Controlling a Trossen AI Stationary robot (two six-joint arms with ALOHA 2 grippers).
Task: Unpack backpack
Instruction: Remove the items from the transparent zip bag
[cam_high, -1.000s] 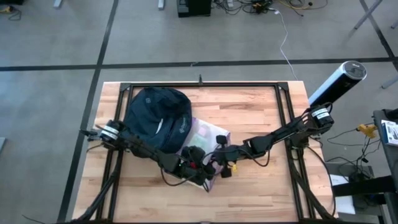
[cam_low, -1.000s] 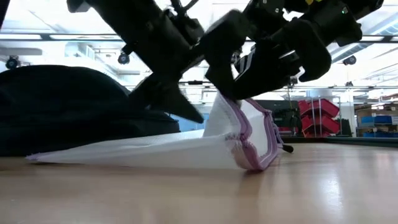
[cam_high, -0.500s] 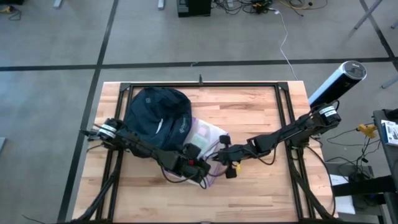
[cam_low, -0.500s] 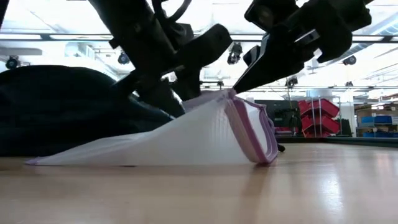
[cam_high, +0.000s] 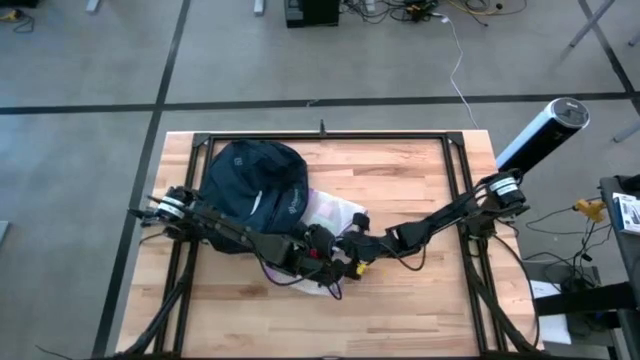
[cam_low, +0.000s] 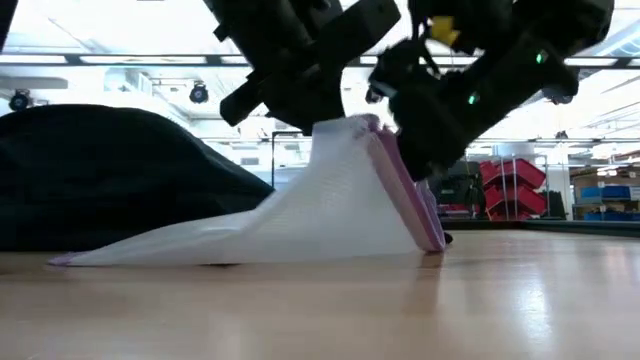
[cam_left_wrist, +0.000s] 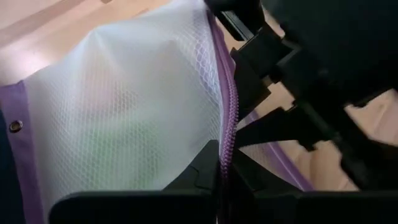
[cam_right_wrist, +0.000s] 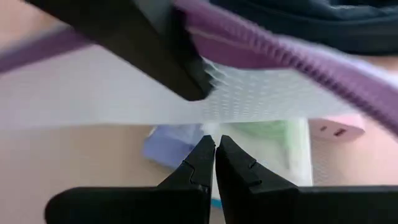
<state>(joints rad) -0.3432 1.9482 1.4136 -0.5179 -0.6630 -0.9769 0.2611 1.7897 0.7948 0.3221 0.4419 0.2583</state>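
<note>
pinching the pouch's zip edge

left gripper (cam_left_wrist: 219, 180) has its fingers pressed onto the purple zip edge of the mesh pouch (cam_low: 330, 200), lifting that end off the worktop (cam_high: 400, 300). right gripper (cam_right_wrist: 215, 152) sits just beside it, fingers pressed together. backpack (cam_high: 255, 185) lies behind, at the worktop's back left.

My left gripper (cam_high: 322, 262) and right gripper (cam_high: 352, 253) crowd table centre, fingers closed, nearly touching over the raised mesh pouch (cam_low: 330, 200). At 10 o'clock the backpack (cam_high: 255, 185) blocks passage, with the pouch touching it. Bare table (cam_high: 400, 175) lies open from 12 through 3 o'clock, and along the 6 o'clock edge.
</note>
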